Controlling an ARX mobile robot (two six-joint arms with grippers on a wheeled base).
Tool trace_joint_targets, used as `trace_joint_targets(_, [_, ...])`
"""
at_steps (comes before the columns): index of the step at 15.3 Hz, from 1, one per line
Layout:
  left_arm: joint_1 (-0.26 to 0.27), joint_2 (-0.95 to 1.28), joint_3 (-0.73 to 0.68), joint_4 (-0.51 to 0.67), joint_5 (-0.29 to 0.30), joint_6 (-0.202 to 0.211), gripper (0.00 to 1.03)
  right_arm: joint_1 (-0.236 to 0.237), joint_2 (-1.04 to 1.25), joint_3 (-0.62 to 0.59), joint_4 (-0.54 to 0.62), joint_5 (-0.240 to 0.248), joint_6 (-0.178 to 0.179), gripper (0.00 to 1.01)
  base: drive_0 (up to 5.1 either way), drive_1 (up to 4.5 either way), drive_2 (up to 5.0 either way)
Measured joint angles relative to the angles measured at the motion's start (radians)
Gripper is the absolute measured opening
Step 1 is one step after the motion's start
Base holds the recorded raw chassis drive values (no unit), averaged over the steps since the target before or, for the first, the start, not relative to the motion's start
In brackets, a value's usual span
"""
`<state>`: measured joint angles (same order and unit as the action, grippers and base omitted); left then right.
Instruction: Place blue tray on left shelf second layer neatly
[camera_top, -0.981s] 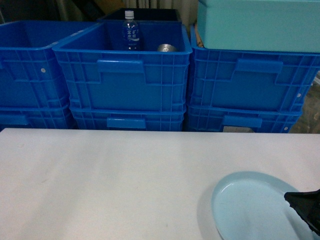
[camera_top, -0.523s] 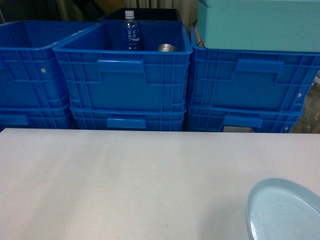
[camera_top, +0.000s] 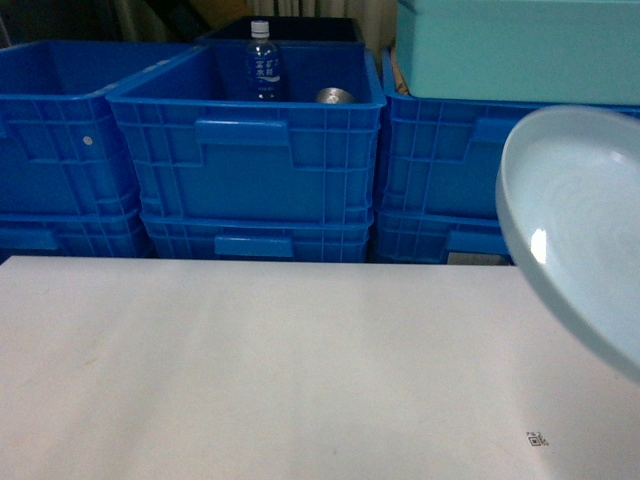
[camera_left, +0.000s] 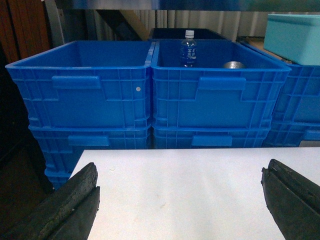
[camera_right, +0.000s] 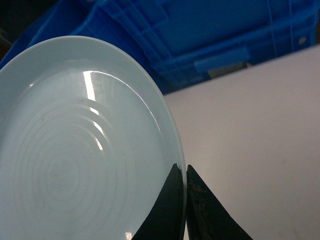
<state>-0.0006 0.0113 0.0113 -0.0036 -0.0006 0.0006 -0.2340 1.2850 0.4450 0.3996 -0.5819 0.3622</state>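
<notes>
At three o'clock your right gripper (camera_right: 181, 200), clenched on the blue tray's (camera_top: 580, 225) rim, has lifted it off the table (camera_top: 250, 370); carry it to the shelf next

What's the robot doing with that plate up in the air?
The robot's right claw is pinching the rim of the blue tray, a pale round dish, and holding it tilted up above the white table. The left claw hangs open over the table with nothing in it. Behind the table sit stacked dark-blue crates; one has a water bottle inside. The tray is not on any shelf yet.
</notes>
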Motion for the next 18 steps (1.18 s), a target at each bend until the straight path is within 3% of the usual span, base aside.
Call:
trace_joint_targets(5, [0.000,0.000,0.000,0.000,0.000,0.000,0.98,0.060,-0.172,0.035,-0.145,0.106,-0.075,0.02,0.0,0.00,0.0])
trace_joint_targets(7, [0.000,0.000,0.000,0.000,0.000,0.000,0.98,0.092,-0.236,0.032,-0.205,0.126,-0.101,0.02,0.0,0.00,0.0])
trace_joint_targets(9, [0.000,0.000,0.000,0.000,0.000,0.000,0.98,0.186,-0.425,-0.004,-0.301,0.195,-0.152,0.02,0.0,0.00,0.0])
trace_joint_targets(10, [0.000,0.000,0.000,0.000,0.000,0.000,0.98,0.226,-0.484,-0.029,-0.288,0.237,-0.161,0.02,0.0,0.00,0.0])
trace_joint_targets(12, [0.000,0.000,0.000,0.000,0.000,0.000,0.98,0.246,-0.531,-0.082,-0.277,0.306,-0.173,0.02,0.0,0.00,0.0])
trace_joint_targets(13, [0.000,0.000,0.000,-0.001,0.000,0.000,0.98,0.206,-0.547,-0.126,-0.275,0.281,-0.176,0.02,0.0,0.00,0.0])
trace_joint_targets(17, [0.000,0.000,0.000,0.000,0.000,0.000,0.98,-0.054,-0.492,-0.162,-0.169,0.130,-0.225,0.02,0.0,0.00,0.0])
trace_joint_targets(18, [0.000,0.000,0.000,0.000,0.000,0.000,0.98,-0.083,-0.481,-0.162,-0.156,0.110,-0.226,0.02,0.0,0.00,0.0])
